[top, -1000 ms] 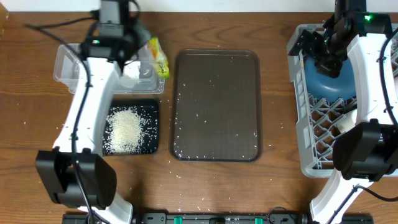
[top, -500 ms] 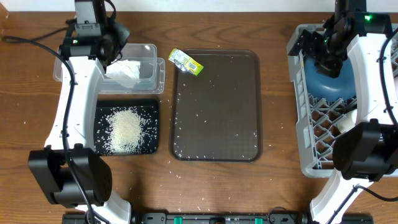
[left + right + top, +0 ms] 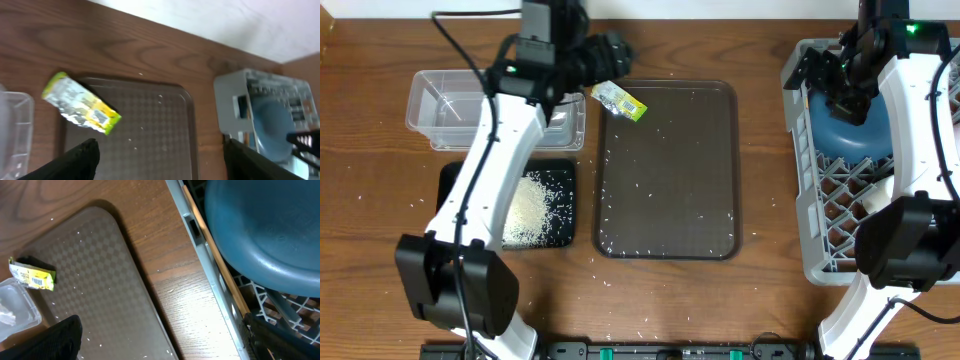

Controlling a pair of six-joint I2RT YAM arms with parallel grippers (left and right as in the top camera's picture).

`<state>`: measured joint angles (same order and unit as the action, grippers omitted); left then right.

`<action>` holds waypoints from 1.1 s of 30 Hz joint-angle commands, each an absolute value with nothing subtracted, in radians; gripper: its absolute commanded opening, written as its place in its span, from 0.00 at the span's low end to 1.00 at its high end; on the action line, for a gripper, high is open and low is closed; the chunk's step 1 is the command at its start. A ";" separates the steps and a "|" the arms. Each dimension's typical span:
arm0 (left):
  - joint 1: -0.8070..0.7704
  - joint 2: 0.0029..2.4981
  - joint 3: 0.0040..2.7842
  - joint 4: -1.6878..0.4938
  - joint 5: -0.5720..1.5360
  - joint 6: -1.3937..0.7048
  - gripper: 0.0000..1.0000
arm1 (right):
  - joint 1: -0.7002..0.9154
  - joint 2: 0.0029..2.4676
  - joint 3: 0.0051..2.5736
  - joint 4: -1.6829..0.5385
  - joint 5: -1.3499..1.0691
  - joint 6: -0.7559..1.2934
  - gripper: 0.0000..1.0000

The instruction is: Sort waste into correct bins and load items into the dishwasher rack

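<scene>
**Step in hand: waste sorting, wrapper stage**

1. Left gripper (image 3: 160, 150): released. Its 2 fingers stand wide apart with nothing between them. In the overhead view it hangs near the far-left corner of the brown serving tray (image 3: 670, 200).
2. Snack wrapper (image 3: 620, 100): lies flat across the rim at that corner, outside both bins and just beside the clear tub (image 3: 430, 100). Nothing touches it.
3. Rice (image 3: 535, 205): heaped in the black tray (image 3: 565, 228). Loose grains also dot the serving tray and the table (image 3: 760, 200).
4. Right gripper (image 3: 160, 325): released and holding nothing. It hovers at the left wall of the dishwasher rack (image 3: 800, 200), beside the dark blue dish (image 3: 850, 135), which sits inside the rack.

**Next move (judgement)**

1. The wrapper appears to be the piece of waste now due for sorting. Since the rice occupies the black tray, the clear tub is the likely target.
2. Bring the left gripper down over the wrapper with the fingers set across its short side.
3. The wrapper is thin and lies flat, so the fingertips must reach nearly to the tray surface. The end that overhangs the rim may offer an easier edge to pinch.
4. Lift clear of the tub wall before release.

**Markings**

The wrapper is yellow-green with silver. It carries a small white patch resembling a barcode and some dark print, none of which is legible. No brand name can be read anywhere in the scene.
</scene>
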<state>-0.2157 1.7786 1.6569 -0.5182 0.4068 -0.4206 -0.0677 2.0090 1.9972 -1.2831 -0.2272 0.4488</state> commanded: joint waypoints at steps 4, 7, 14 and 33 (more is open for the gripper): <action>-0.252 1.785 1.655 -0.519 0.410 -0.395 0.83 | -0.060 1.975 2.016 -1.283 -0.224 0.459 0.99; -0.289 1.785 1.655 -0.536 0.365 -0.331 0.83 | -0.060 1.975 2.016 -1.283 -0.224 0.459 0.99; -0.427 1.791 1.655 -0.593 0.041 -0.210 0.84 | -0.060 1.975 2.016 -1.283 -0.224 0.459 0.99; -0.456 2.062 1.655 -0.473 -0.128 -0.249 0.84 | -0.059 1.975 2.016 -1.283 -0.224 0.459 0.99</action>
